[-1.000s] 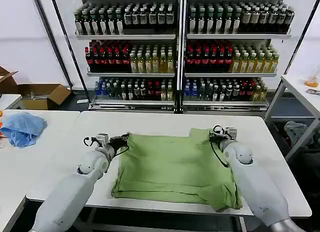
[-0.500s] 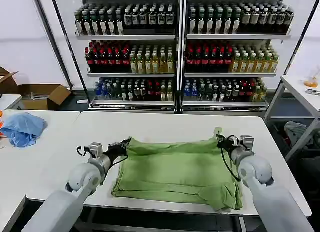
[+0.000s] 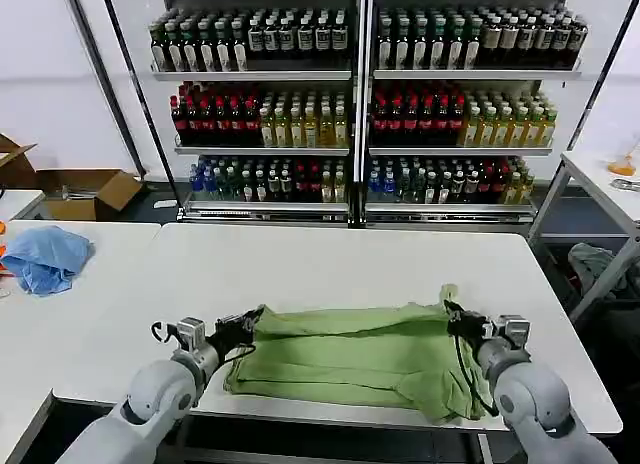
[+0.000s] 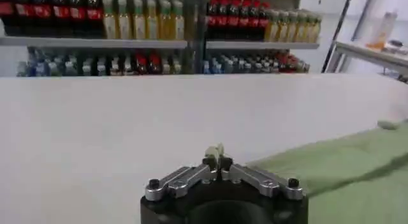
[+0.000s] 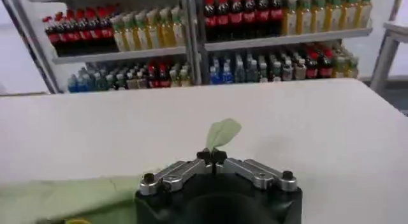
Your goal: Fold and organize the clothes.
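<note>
The left gripper (image 3: 246, 322) is closed on the far left corner of the green shirt (image 3: 350, 356); in the left wrist view its two fingers (image 4: 218, 161) meet tip to tip, with a small piece of green cloth pinched between them. The right gripper (image 3: 452, 316) is closed in the same way on the far right corner of the shirt, and in the right wrist view a little flap of cloth (image 5: 223, 133) stands up above the closed fingertips (image 5: 211, 157). Both grippers are about a hand's width above the table (image 3: 330, 259), near its front edge. The two arms come in from the bottom of the head view, one on each side. Both forearms lie nearly flat and point forward along the two sides of the shirt.

There is one shirt. It lies on the near half of the white table, between the two grippers. The edge that the grippers hold is pulled over the part that lies on the table, so the cloth is in two layers.

One light blue cloth (image 3: 42, 256) lies on a second table (image 3: 50, 334) at the left, well apart from the shirt. One open cardboard box (image 3: 85, 191) stands on the floor behind it. Behind the table there are two shelf units (image 3: 360, 104), side by side, with three rows of bottles in each.
</note>
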Robot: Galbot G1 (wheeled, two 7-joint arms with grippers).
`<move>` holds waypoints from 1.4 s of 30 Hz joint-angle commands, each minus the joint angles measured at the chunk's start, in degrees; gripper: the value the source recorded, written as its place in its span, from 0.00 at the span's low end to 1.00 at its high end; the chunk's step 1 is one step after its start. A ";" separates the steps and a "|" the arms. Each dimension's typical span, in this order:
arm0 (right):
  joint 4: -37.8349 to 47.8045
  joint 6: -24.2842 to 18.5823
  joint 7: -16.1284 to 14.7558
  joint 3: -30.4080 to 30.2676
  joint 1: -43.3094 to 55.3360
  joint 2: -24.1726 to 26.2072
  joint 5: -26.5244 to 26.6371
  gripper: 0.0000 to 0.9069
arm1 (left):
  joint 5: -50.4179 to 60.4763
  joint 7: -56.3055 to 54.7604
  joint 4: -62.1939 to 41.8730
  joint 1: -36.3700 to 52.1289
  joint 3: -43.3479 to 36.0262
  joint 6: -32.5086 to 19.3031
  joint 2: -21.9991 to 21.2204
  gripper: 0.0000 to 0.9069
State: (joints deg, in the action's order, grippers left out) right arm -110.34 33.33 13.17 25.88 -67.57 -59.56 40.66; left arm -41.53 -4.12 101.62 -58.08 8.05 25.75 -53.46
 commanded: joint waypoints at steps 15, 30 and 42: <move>-15.47 -1.24 -0.84 8.15 -19.11 -4.56 -7.96 1.00 | 21.64 -16.25 12.29 -19.98 5.45 -7.09 -13.20 1.00; -17.43 -1.10 -0.76 9.12 -21.30 -4.29 -7.97 1.00 | 25.24 -18.19 3.35 -15.02 3.19 -4.62 -16.96 0.84; -18.49 -0.78 -0.54 9.67 -21.55 -3.86 -7.20 1.00 | 24.12 -17.29 1.82 -15.31 3.44 -5.28 -17.18 0.02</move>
State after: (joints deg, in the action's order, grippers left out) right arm -127.73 32.47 12.56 34.98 -88.13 -63.37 33.48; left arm -18.14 -21.02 104.83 -72.64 11.58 20.57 -69.26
